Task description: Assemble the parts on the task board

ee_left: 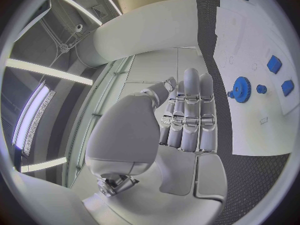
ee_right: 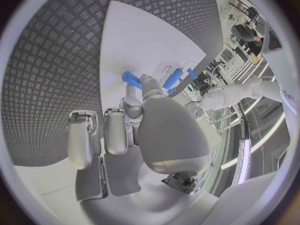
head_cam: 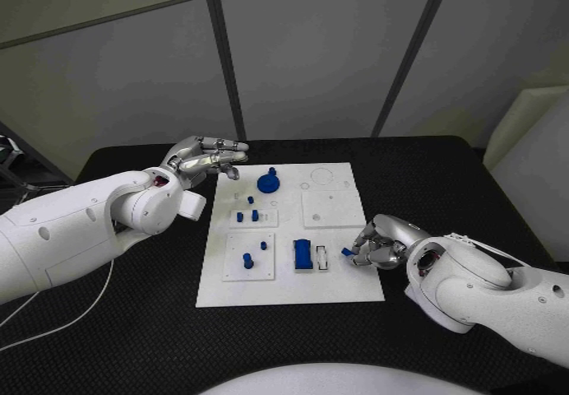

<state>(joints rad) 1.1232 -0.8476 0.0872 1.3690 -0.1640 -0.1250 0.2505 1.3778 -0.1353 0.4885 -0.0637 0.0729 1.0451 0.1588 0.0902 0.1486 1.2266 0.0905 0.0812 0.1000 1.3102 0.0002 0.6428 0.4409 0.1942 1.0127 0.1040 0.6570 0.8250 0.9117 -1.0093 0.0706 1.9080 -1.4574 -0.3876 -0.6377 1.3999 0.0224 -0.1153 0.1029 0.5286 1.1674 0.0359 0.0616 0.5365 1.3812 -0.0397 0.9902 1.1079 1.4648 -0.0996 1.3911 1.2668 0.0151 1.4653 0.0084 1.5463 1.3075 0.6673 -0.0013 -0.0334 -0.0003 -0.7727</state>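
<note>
Here, the right hand (head_cam: 377, 243) pinched a small blue part (head_cam: 349, 252) at the right edge of the board (head_cam: 356, 292).
The grip sat between thumb and one finger, other fingers loosely curled, just beside the blue block (head_cam: 303, 254) in its white frame. The left hand (head_cam: 204, 156) hovered off the board's far left corner, fingers extended together, holding nothing, near the gear (head_cam: 269, 181). Seating would likely have required a square approach and a release only once the part was fully down.

white arms (head_cam: 71, 226); silver hands (head_cam: 208, 156)
</note>
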